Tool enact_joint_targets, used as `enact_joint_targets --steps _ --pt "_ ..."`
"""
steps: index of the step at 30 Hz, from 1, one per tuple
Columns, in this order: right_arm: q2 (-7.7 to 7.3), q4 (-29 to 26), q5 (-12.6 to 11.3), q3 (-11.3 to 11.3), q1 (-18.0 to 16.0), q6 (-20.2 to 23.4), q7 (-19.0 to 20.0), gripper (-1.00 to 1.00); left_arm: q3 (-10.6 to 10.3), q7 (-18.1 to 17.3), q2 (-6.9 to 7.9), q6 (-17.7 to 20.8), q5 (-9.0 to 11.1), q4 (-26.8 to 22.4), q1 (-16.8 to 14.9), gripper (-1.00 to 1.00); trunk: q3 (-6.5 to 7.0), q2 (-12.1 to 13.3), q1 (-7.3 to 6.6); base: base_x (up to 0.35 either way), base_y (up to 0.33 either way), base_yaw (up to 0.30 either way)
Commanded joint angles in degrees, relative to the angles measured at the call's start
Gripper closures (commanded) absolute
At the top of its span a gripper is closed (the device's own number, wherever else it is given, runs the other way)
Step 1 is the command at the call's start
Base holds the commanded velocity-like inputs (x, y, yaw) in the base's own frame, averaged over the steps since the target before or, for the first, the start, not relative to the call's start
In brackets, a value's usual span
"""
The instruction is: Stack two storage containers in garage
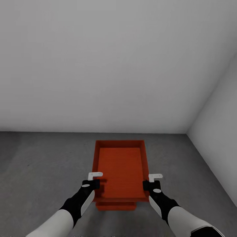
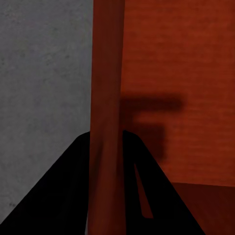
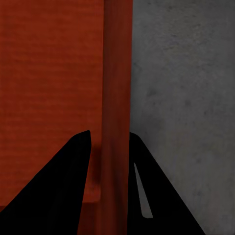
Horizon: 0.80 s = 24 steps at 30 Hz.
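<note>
Both of my forearms come into the head view from below, and each ends at a side wall of the upper container [image 1: 120, 171]. My left gripper [image 1: 94, 179] is on its left wall and my right gripper [image 1: 153, 181] on its right wall, both near the end closest to me. This orange-red bin has its long axis pointing away from me toward the pale grey wall [image 1: 98, 65]. Under its near edge I see a strip of the lower container [image 1: 116, 206], so the held bin is above the other one. I judge the coming move depends on lining up the two outlines before I lower and let go. The grey concrete floor [image 1: 39, 164] and bare walls tell me this is the garage.

From the left wrist view, the left wall of the bin runs straight up between my two dark fingers [image 2: 58, 196]; they clasp it from both sides, with floor on one side and the ribbed bin bottom on the other.

From the right wrist view it is the mirror picture: the right wall stands between the fingers [image 3: 54, 186], which are clenched on it, and mottled concrete lies beyond.
</note>
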Motion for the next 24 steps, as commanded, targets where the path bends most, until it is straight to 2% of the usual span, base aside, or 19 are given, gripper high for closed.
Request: enact_joint_targets --steps 1,24 --pt "0.88 0.2 -0.8 -1.4 0.0 -0.4 -0.1 1.00 0.7 1.5 -0.03 -2.2 1.7 -2.3 0.0 1.00 -0.16 -0.1 0.01 0.000 0.000 0.000" --pt "0.88 0.2 -0.8 -1.4 0.0 -0.4 -0.1 1.00 0.7 1.5 -0.04 -2.2 1.7 -2.1 0.0 1.00 -2.31 -0.1 0.01 0.000 0.000 0.000"
